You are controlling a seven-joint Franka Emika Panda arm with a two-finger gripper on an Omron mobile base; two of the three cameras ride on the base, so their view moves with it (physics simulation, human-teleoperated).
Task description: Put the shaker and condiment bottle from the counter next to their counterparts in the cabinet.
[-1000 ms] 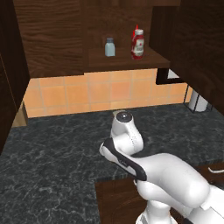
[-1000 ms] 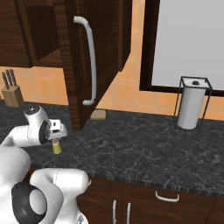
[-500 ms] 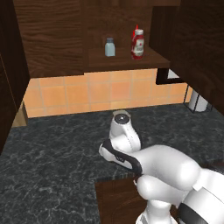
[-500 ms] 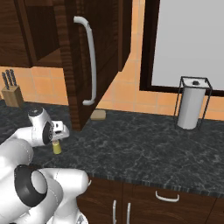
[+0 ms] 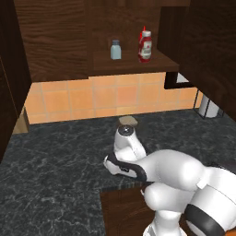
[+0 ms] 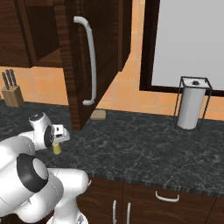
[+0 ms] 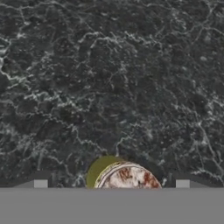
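Now the gripper (image 7: 111, 186) has dropped over the shaker (image 7: 124, 177).
Jaws still wide, just starting inward at frame bottom; grasp looks imminent.

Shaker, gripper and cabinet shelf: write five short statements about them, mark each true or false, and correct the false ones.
1. The yellow shaker stands upright on the counter. True.
2. The gripper is shut on the shaker. False: in the hand view its fingertips stand apart on either side of the shaker's cap, open.
3. A pale grey-blue shaker stands on the cabinet shelf. True.
4. The red bottle with the white label lies on the counter. False: it stands on the shelf, to the right of the pale grey-blue shaker.
5. The knife block sits on the shelf. False: it stands on the counter by the tiled wall.
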